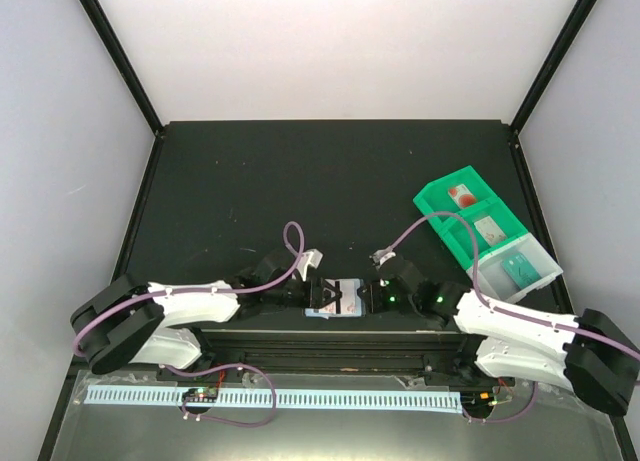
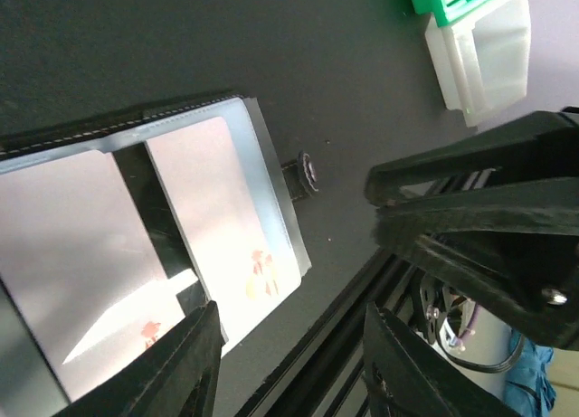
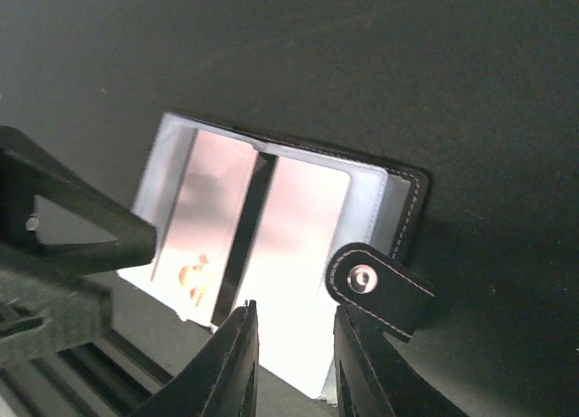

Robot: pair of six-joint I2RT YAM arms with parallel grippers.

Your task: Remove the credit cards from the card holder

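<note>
**Desk:** Which step are you on?

**Me:** The pulling-out itself, I judge. The wallet [image 1: 335,301] lies open at the six o'clock edge of the table [image 1: 300,181], between my two arms. Two cards [image 3: 213,209] sit in its pockets, one on each side of the dark spine, so neither is out yet.

**Desk:** And the grippers?

**Me:** The left gripper [image 2: 291,313] is released, fingers wide apart. One finger hangs over the wallet's near leaf and the other is off its edge. The right gripper [image 3: 294,310] has its fingers close together over the pale leaf beside the snap tab [image 3: 375,286]. I cannot tell whether it is actually pinching that leaf.

**Desk:** What does the next move need?

**Me:** One side should pin the wallet flat. The other needs a thin, shallow pinch on a card's free edge, then a slide along the pocket rather than a lift.

**Desk:** Do the views differ?

**Me:** Yes. Only the top view shows the whole tray [image 1: 425,195] at two o'clock, well apart from the wallet. Card-like pieces seem to lie in its compartments. The wrist views alone show the pockets and the red marks on both cards.
</note>
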